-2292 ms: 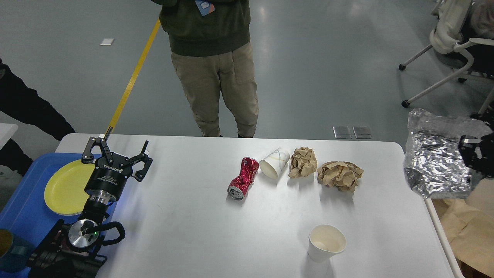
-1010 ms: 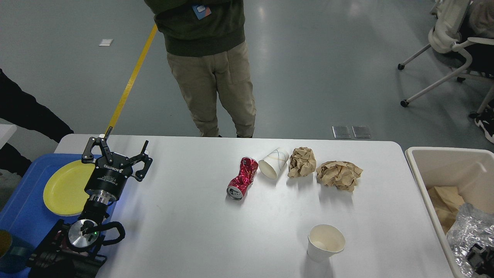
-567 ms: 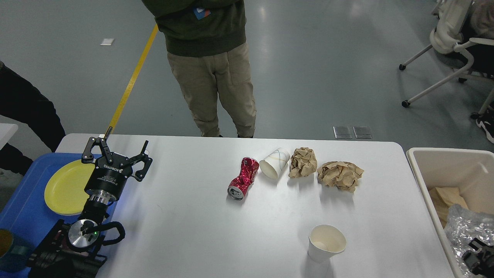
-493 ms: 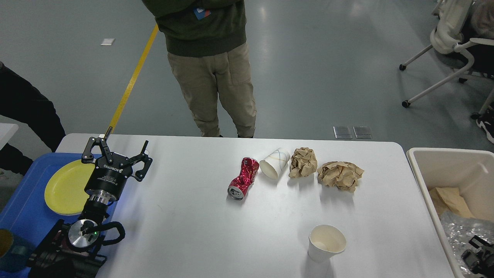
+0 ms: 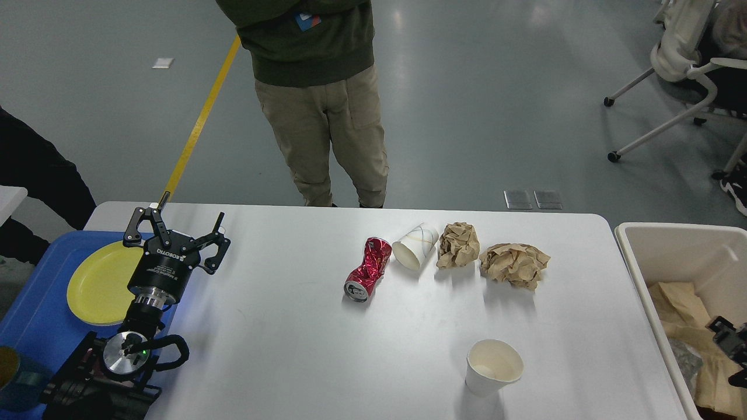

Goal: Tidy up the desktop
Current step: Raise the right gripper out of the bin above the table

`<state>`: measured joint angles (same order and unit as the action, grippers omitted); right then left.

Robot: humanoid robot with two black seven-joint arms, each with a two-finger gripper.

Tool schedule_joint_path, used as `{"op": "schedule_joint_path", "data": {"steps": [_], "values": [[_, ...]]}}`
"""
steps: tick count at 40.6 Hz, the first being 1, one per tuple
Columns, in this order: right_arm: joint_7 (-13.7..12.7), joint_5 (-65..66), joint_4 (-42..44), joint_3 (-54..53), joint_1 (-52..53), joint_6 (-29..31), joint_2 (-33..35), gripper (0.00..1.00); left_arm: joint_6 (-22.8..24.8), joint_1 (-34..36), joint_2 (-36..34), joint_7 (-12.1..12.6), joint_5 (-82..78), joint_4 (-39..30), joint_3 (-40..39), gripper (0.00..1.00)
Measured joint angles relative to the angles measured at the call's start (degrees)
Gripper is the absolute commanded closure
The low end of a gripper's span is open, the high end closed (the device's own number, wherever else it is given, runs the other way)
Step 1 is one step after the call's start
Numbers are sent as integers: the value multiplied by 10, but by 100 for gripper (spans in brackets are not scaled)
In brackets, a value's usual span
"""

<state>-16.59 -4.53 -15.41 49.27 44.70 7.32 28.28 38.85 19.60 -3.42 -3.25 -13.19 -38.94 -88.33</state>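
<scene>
The white desktop carries a crushed red can, a tipped paper cup, two crumpled brown paper balls and an upright white paper cup. My left gripper stands open over the table's left end, beside the yellow plate, holding nothing. My right gripper shows only as a small dark part at the right edge, over the beige bin; its fingers cannot be told apart.
A blue tray at the left holds the plate. In the bin lie brown paper and a bit of silver foil. A person stands behind the table, and chairs are at the far right.
The silver foil bag went from hanging at my right gripper above the bin down into the bin. The right gripper moved down and let go. My left arm stayed still.
</scene>
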Motion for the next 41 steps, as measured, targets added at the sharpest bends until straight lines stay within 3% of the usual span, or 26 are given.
{"op": "schedule_joint_path", "data": {"steps": [13,19,33,41], "values": [[-2,99,-255,61,290,155,84,0,0,0,0,0,0,0,0,4],[-2,104,-367,135,465,262,45,0,0,0,1,0,0,0,0,4],[-1,93,-514,168,735,449,-57,0,0,0,0,0,0,0,0,4],[0,49,-636,172,879,473,-65,1,0,0,0,-1,0,0,-1,4]]}}
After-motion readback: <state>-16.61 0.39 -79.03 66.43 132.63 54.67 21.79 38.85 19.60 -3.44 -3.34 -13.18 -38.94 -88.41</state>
